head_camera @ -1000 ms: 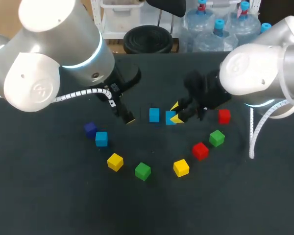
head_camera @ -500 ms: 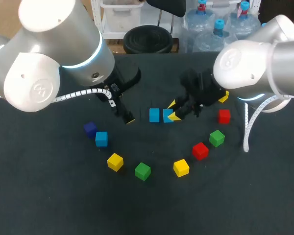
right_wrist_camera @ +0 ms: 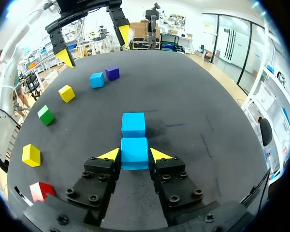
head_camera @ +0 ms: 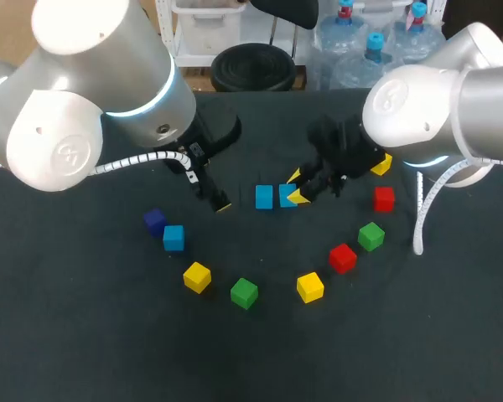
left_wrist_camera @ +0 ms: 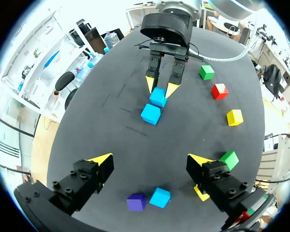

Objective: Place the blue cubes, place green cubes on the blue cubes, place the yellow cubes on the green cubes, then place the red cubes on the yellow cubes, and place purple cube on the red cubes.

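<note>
Wrist views and head view show right gripper clamping a light-blue cube beside its twin. Left gripper hangs spread, well apart.

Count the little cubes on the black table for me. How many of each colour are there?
blue cubes: 3
green cubes: 2
yellow cubes: 3
red cubes: 2
purple cube: 1
Total: 11 cubes
</note>
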`<state>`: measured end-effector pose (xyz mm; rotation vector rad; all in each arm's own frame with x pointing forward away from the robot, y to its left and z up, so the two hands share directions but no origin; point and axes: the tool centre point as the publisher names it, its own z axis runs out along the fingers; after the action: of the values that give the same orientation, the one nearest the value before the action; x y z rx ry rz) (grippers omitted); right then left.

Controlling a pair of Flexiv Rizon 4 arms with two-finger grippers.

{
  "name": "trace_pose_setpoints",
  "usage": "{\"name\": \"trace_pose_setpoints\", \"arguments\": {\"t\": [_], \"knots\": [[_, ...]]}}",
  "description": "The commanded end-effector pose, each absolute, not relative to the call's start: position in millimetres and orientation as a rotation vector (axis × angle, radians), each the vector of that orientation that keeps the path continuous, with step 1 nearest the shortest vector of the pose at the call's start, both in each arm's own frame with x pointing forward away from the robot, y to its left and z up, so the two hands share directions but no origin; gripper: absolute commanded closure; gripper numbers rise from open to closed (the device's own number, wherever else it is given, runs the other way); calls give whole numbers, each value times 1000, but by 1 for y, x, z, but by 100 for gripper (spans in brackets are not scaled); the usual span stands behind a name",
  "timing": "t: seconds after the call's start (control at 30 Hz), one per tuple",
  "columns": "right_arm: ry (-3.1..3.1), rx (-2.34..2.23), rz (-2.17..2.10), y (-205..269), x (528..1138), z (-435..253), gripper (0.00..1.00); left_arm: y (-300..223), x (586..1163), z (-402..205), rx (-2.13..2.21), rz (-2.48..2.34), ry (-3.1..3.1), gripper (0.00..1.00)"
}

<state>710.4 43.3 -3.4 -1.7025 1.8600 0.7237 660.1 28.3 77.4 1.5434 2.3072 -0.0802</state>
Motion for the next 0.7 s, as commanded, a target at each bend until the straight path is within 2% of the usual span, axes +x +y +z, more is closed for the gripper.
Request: {"name": "trace_pose_setpoints", "arguments": {"t": [0.03, 0.7], "knots": [[1856, -1705, 731, 44, 714, -6, 100, 28, 660, 78, 1543, -78, 2309, 0], [1852, -1721, 743, 47, 715, -9, 100, 28, 660, 78, 1543, -78, 2309, 0]]}}
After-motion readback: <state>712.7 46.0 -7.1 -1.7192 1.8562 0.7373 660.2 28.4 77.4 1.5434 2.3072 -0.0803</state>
